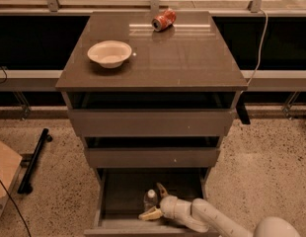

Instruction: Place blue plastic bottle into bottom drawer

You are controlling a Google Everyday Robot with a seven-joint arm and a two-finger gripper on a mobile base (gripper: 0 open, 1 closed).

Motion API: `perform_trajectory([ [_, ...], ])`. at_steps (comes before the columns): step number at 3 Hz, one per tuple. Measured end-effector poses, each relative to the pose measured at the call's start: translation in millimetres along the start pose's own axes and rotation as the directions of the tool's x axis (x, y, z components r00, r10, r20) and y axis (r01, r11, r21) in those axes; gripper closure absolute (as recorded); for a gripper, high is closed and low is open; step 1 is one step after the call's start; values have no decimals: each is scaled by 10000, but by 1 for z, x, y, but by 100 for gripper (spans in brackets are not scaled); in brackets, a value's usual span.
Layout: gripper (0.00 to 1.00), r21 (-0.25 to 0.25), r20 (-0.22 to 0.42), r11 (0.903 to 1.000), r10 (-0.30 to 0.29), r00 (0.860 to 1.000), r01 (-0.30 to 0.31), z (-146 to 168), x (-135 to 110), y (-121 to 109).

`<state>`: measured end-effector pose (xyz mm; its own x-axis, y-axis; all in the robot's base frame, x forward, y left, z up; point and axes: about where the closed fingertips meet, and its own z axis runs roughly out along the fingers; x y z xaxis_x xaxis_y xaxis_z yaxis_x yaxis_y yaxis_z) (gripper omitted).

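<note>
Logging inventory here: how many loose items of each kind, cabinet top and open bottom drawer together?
Bowls: 1, white bowl on the cabinet top
Cans: 1, crushed soda can on the cabinet top
Bottles: 1, blue plastic bottle in the bottom drawer, at the hand
Total: 3

glossy, smooth cabinet top (182, 58) mirrors window light. on it sit a matt white bowl (109, 53) at 9 o'clock and a shiny crumpled metal can (164, 20) at 12. at 6 o'clock, in the matt bottom drawer (123, 196), the smooth-shelled gripper (154, 202) is by the clear blue plastic bottle (150, 199).
</note>
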<state>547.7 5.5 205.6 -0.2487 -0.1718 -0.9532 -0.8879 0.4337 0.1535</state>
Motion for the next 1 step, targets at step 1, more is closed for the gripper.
perform_trajectory([
  [1, 0, 0, 0, 10000, 0, 10000, 0, 0, 0, 0],
])
